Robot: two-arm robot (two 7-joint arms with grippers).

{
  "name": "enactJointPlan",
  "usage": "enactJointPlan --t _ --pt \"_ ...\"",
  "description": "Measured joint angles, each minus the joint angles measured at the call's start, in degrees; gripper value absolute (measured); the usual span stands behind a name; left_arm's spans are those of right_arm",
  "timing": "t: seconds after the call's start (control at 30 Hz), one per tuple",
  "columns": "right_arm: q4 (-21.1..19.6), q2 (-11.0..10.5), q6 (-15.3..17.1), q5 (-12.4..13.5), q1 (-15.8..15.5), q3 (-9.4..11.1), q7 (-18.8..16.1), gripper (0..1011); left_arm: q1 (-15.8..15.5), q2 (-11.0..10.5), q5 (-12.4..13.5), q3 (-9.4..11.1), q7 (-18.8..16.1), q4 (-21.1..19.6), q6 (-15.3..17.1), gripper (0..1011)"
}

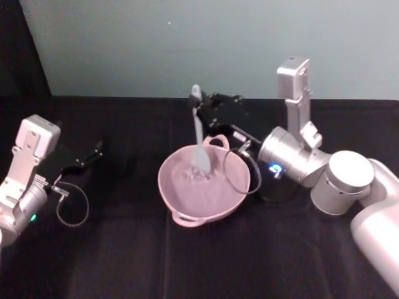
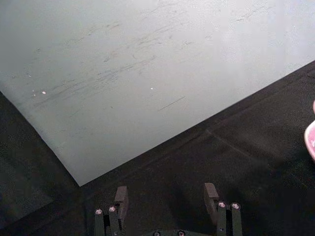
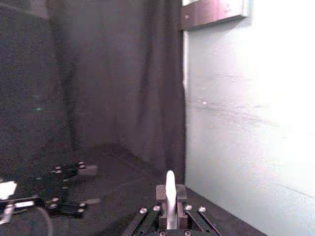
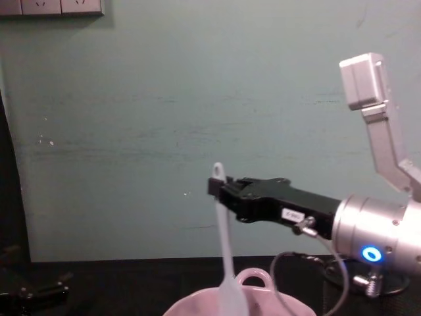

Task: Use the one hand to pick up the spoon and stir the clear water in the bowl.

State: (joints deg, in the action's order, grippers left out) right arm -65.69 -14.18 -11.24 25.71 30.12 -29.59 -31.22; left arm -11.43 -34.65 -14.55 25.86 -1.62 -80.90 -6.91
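Observation:
The pale pink bowl [image 1: 177, 202] sits mid-table with its loop handles front and back. The white spoon [image 1: 198, 134] stands nearly upright, its flat head down inside the bowl, where the clear water [image 1: 190, 180] shows as faint glints. My right gripper [image 1: 197, 111] reaches in from the right above the bowl's far rim and is shut on the spoon's upper handle, just below the hole. From the chest the spoon [image 4: 224, 253] hangs from that gripper [image 4: 217, 188] into the bowl [image 4: 263, 301]. The right wrist view has the handle [image 3: 170, 194] pinched between the fingers.
My left gripper [image 1: 93, 152] rests open on the black cloth far left of the bowl, fingers [image 2: 120, 199] apart over bare cloth. A dark cup-like object [image 1: 277, 190] stands under my right wrist. The pale wall runs along the table's far edge.

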Motion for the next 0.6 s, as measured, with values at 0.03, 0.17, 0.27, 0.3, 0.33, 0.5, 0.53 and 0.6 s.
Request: enactJointPlan --t 0.03,0.17,0.27,0.3,0.33,0.5,0.53,0.6 --pt "-0.1 -0.21 0.0 -0.04 -0.09 0.29 0.1 118 0.0 0.0 0.0 0.0 0.0 0.0 0.0 1011" --pt "-1.62 -1.51 0.54 -0.25 -1.26 1.6 0.63 118 0.0 0.0 0.0 0.0 0.0 0.0 0.0 1011" --pt "-3.49 -2.57 1.51 -0.32 -2.66 2.42 0.95 118 0.0 0.0 0.0 0.0 0.0 0.0 0.0 1011" --pt "-4.0 -2.85 1.68 -0.32 -3.07 2.61 0.96 118 0.0 0.0 0.0 0.0 0.0 0.0 0.0 1011" --pt "-4.62 -3.13 1.86 -0.32 -3.5 2.82 0.96 118 0.0 0.0 0.0 0.0 0.0 0.0 0.0 1011" --pt "-8.04 -4.21 3.13 0.37 -6.16 3.86 0.35 118 0.0 0.0 0.0 0.0 0.0 0.0 0.0 1011" --pt "-8.32 -4.27 3.3 0.57 -6.41 3.94 0.15 118 0.0 0.0 0.0 0.0 0.0 0.0 0.0 1011" --pt "-9.37 -4.34 3.71 1.37 -7.3 4.1 -0.41 119 0.0 0.0 0.0 0.0 0.0 0.0 0.0 1011"
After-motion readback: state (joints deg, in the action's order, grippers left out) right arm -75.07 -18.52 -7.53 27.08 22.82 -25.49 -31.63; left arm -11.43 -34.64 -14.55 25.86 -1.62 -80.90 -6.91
